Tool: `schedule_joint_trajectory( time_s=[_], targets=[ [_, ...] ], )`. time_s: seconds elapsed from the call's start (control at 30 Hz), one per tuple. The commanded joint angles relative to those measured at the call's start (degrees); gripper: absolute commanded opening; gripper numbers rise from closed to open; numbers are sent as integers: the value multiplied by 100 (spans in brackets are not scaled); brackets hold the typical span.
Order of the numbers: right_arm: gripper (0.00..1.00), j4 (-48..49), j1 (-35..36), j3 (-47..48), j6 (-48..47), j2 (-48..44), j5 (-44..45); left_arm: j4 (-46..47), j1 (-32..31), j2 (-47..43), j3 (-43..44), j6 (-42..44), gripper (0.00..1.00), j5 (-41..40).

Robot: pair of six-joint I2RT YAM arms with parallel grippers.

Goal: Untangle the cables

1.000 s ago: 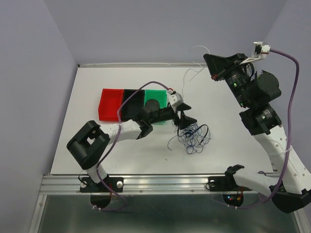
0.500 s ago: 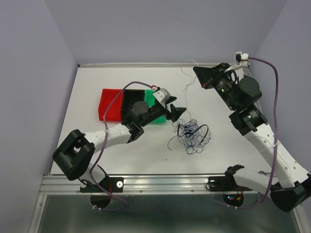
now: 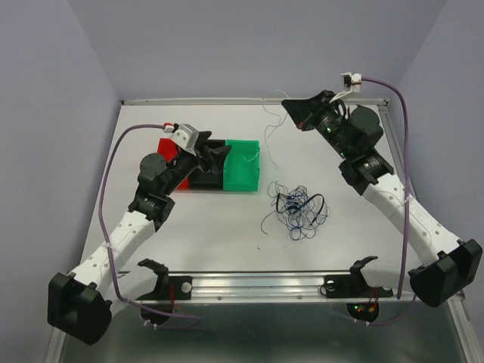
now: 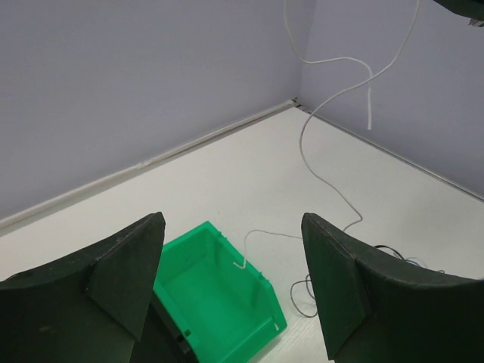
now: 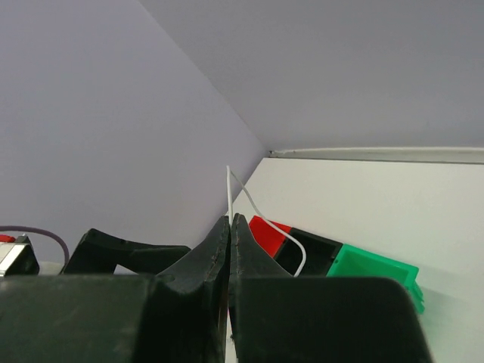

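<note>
Right end effector (image 5: 230, 221), clamped on 1 white cable (image 5: 229, 193), has carried it from the tangle (image 3: 299, 209) on the desk (image 3: 189, 227) toward the green bin (image 3: 243, 181), while the left end effector (image 4: 231, 227), jaws apart, has retreated, so 1 strand looks freed.

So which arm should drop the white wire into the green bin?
Right. The right gripper is shut on the white wire, whose loose end reaches the green bin. The left gripper is open and holds nothing.
</note>
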Motion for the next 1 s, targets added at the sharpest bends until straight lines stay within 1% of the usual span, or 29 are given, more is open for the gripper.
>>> schedule_joint_trajectory(
  time_s=[0.0,0.13,0.23,0.33,0.5,0.63,0.67,0.77,0.87,0.97],
  targets=[
    [1,822,51,363,412,230,-278,-477,345,-337,-153,48,84,-169],
    [1,1121,60,424,685,634,-453,-486,670,-330,-233,-136,84,-495],
    [1,1323,112,398,782,881,-427,-495,994,-206,-153,-330,83,-434],
    [1,1516,209,381,922,1074,-366,-451,1171,-92,-162,-348,83,-408],
    [1,1648,507,460,905,1347,-155,-372,1233,48,-162,-374,82,-390],
    [0,1762,754,460,782,1567,249,-372,1233,66,-171,-330,82,-469],
    [1,1806,841,399,721,1645,467,-363,1233,40,-180,-321,81,-478],
    [0,2043,929,302,615,1864,732,-337,1242,-48,-232,-312,81,-487],
    [0,2123,974,275,492,2041,742,-336,1242,-92,-241,-330,82,-417],
    [1,2202,982,187,361,2182,1005,-345,1242,-110,-250,-313,82,-373]
  ],
)
